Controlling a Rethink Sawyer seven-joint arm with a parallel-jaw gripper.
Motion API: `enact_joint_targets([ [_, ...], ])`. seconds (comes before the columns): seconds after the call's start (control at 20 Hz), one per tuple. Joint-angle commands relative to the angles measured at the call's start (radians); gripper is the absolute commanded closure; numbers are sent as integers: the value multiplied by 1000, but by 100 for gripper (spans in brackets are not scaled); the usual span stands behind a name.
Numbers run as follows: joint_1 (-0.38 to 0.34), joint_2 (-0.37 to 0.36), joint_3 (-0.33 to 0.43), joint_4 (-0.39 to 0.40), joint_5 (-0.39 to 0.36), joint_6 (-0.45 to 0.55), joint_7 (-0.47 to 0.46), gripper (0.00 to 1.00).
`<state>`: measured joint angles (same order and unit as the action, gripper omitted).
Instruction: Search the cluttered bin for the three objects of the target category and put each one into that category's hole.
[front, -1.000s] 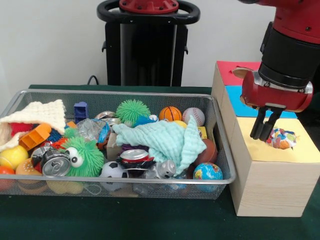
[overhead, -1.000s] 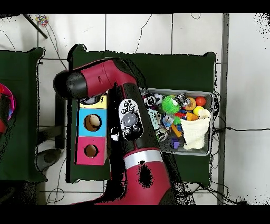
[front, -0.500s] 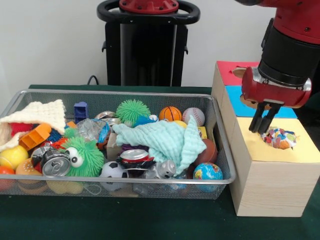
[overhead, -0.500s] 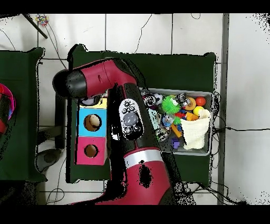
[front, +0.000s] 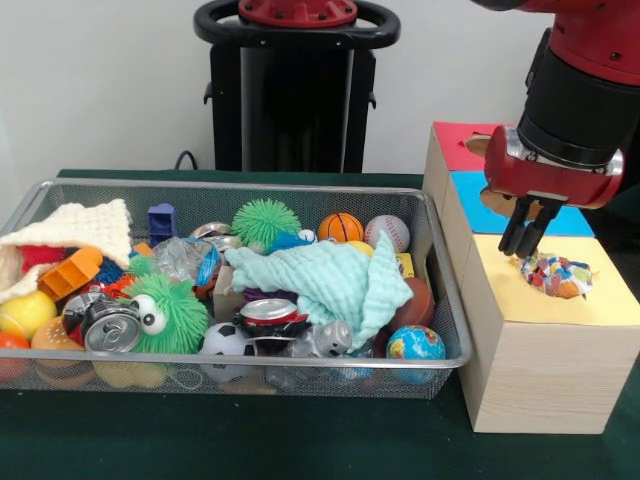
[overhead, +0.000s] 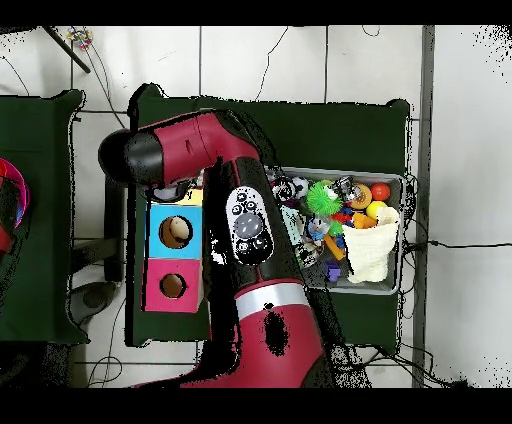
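Gripper: I see the gripper (front: 527, 240) hanging just above the yellow section of the sorting box (front: 545, 345), its two fingers drawn close together with nothing between them. It carries no load.
Deposited item: a multicoloured patterned cloth (front: 558, 275) sits in the yellow hole, its top showing above the rim, just beside and below the fingertips but apart from them.
Other holes: the blue section (overhead: 174, 232) and the red section (overhead: 172, 286) each show an open hole in the overhead view; the yellow one is hidden there under the arm (overhead: 250, 260).
Bin: the wire mesh bin (front: 445, 300) is crowded. I note a basketball (front: 340, 227), a baseball (front: 387, 231), a globe ball (front: 415, 344), a soccer ball (front: 222, 341), a green spiky ball (front: 265, 221), a mint cloth (front: 325, 275), a crushed can (front: 105, 325) and a cream knitted cloth (front: 85, 228).
Progress: I judge one item delivered, with more of the cloth category left to fetch.
Risk, cloth: it may not have dropped fully; if it is lodged at the rim, the next item could jam on it.
Risk, retrieval: the mint cloth overlaps neighbouring objects; a grasp near it could snag fabric and drag clutter out.
Risk, travel: a low crossing toward the bin could strike the mesh rim.
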<state>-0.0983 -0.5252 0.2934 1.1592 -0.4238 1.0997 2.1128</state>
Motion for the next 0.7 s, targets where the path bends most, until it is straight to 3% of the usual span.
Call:
enact_joint_targets([
  [0.05,-22,30,54,81,20,38,-127,100],
  [0.7,-28,64,76,83,47,19,-149,100],
])
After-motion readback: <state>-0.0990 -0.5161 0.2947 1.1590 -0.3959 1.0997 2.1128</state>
